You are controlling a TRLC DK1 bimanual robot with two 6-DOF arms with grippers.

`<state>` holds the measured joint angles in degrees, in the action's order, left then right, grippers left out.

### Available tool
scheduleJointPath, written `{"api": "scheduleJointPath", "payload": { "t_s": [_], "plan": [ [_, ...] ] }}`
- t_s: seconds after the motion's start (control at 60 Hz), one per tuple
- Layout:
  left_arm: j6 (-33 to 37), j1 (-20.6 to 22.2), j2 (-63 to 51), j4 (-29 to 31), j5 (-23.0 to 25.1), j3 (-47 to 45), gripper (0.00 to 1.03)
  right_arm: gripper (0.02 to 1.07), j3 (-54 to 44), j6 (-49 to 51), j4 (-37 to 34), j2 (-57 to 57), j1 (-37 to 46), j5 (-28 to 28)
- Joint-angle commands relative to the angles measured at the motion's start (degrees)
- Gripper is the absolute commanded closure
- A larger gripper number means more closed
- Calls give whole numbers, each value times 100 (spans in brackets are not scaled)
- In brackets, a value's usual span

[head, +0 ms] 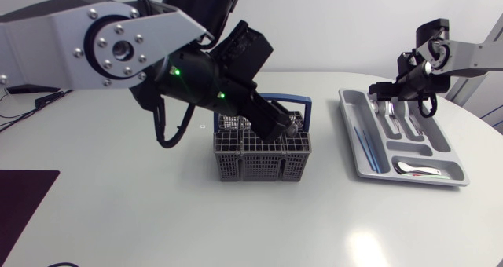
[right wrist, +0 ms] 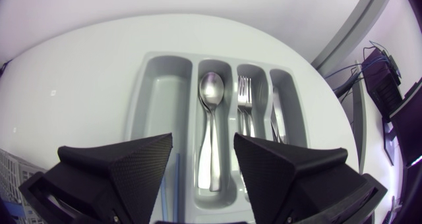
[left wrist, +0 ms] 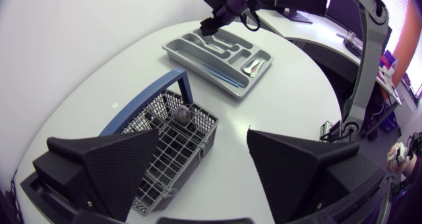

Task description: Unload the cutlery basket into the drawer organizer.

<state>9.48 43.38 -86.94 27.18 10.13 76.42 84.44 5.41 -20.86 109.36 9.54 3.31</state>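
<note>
While the left gripper [head: 284, 130] is held open, fingers spread wide, right over the cutlery basket [head: 259, 159] near mid-table, one grey handle end [left wrist: 180, 113] is seen standing in a cell ahead of the fingers, by the blue handle [left wrist: 140, 102]. The right gripper [right wrist: 203, 145] is likewise held open, above the drawer organizer [head: 355, 133], which is set at an angle near the table's [head: 157, 212] right edge. A spoon [right wrist: 211, 95] & forks [right wrist: 245, 95] are laid in adjacent slots. Basket & organizer are set well apart, w/ white tabletop between.
</note>
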Motion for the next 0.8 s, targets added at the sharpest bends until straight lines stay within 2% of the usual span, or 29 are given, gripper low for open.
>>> {"api": "scheduleJointPath", "payload": {
  "t_s": [0.0,0.183,0.333,0.45,0.55,0.65,0.783],
  "plan": [
    [380,136,54,-108,-73,-224,5,35,-499,65,135,-468,-110,-164],
    [1039,268,-69,-415,-231,-523,6,35,-1264,276,232,-1233,-181,-850],
    [1276,119,-192,-538,-231,-708,6,35,-2037,575,205,-2112,-286,-1940],
    [1390,4,-236,-714,-231,-883,6,36,-2582,690,109,-2824,-541,-2520],
    [1426,-40,-271,-881,-231,-998,6,36,-2890,707,12,-3228,-840,-2801],
    [1531,-48,-271,-1066,-231,-1156,6,36,-3030,672,3,-3386,-1147,-2827],
    [1505,-128,-271,-1584,-204,-1411,6,36,-3013,417,21,-3351,-1569,-2977]
  ]
}}
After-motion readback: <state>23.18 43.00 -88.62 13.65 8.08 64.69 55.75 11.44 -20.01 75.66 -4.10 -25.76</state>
